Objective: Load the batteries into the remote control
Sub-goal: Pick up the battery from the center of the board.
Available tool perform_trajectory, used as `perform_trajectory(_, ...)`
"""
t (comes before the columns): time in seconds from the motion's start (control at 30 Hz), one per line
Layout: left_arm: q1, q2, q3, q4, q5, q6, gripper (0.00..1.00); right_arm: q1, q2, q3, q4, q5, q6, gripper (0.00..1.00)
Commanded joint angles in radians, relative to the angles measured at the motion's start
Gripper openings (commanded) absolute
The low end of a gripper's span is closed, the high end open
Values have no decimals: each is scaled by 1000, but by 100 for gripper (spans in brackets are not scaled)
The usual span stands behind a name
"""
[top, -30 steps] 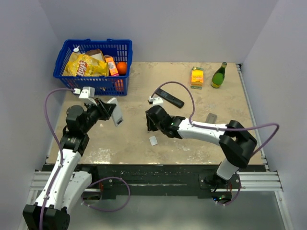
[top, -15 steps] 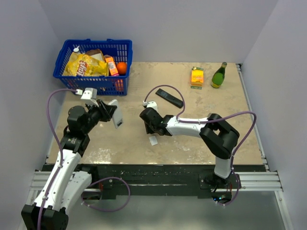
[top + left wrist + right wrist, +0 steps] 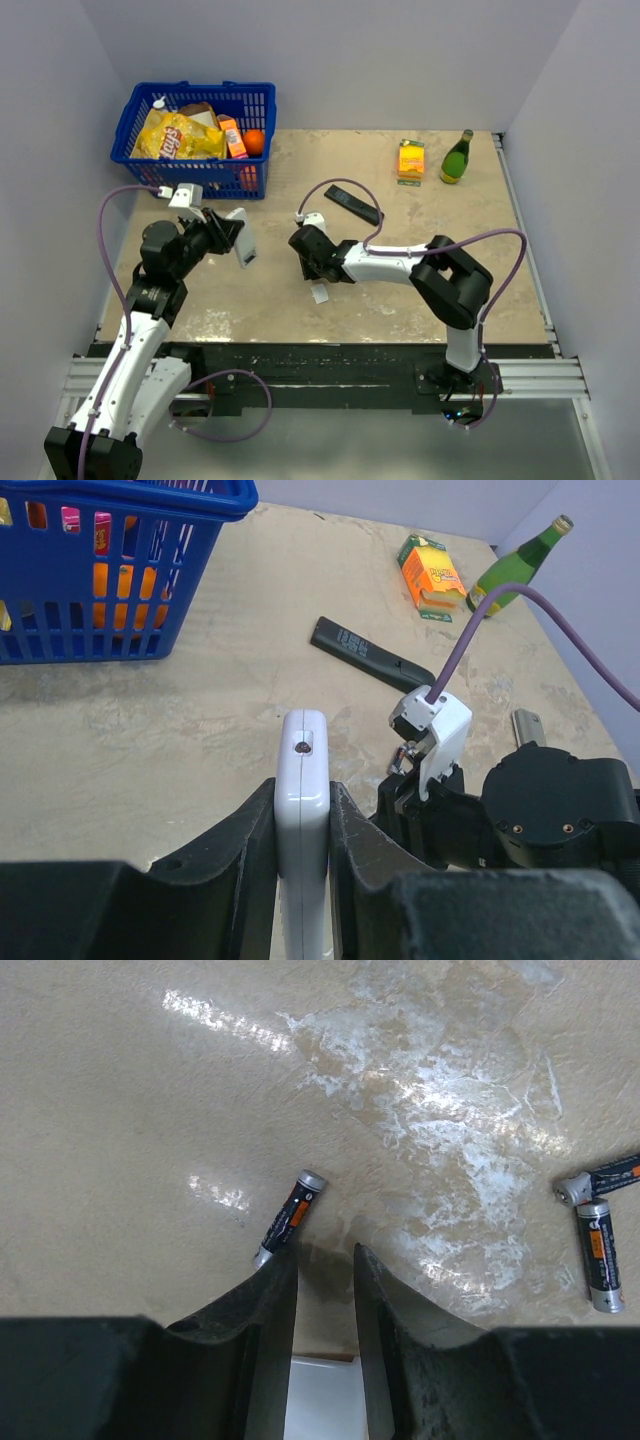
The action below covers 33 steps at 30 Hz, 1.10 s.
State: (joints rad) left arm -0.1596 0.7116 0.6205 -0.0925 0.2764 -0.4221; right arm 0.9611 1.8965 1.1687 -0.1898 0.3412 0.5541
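My left gripper [image 3: 240,240] is shut on a white remote control [image 3: 244,243], held edge-up above the table's left side. In the left wrist view the remote control [image 3: 302,780] stands clamped between both fingers of the left gripper [image 3: 302,792]. My right gripper [image 3: 306,264] hangs low over the table's middle. It is open [image 3: 325,1252] with bare table and part of a white cover in the narrow gap. One battery [image 3: 290,1218] lies just outside its left finger, its lower end at the fingertip. Two more batteries [image 3: 598,1255] lie to the right, one slanted [image 3: 607,1177].
A small white cover [image 3: 319,293] lies under the right gripper. A black remote [image 3: 353,204] lies behind it. A blue basket [image 3: 196,92] of groceries stands at the back left. An orange box [image 3: 411,158] and a green bottle [image 3: 457,158] stand at the back right.
The right arm has folded its elbow in from the right and lowered its gripper, with the jaws slightly narrower. The left arm and the remote control have barely moved.
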Motion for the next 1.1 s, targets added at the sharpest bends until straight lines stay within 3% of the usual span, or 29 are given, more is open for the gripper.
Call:
perform_trajectory(0.0, -4, -8, 13, 40, 12, 19, 0, 14, 26, 51, 19, -14, -17, 33)
perform_trajectory(0.3, -4, -3, 10, 42, 17, 14, 0, 24, -53, 45, -11, 76, 6, 34)
perform_trajectory(0.37, -4, -4, 10, 43, 15, 13, 0, 27, -77, 52, 3, 65, 10, 40)
perform_trajectory(0.5, -4, -9, 13, 37, 1, 14, 0, 47, -35, 115, 15, 84, 23, 62)
perform_trajectory(0.53, -4, -11, 13, 33, 0, 14, 0, 48, -11, 155, 4, 84, 23, 62)
perform_trajectory(0.87, -4, -21, 15, 19, -17, 16, 0, 76, 165, 330, -77, 182, 27, 58)
perform_trajectory(1.07, -6, -27, 13, 19, -16, 16, 0, 90, 199, 313, -102, 210, 29, 49)
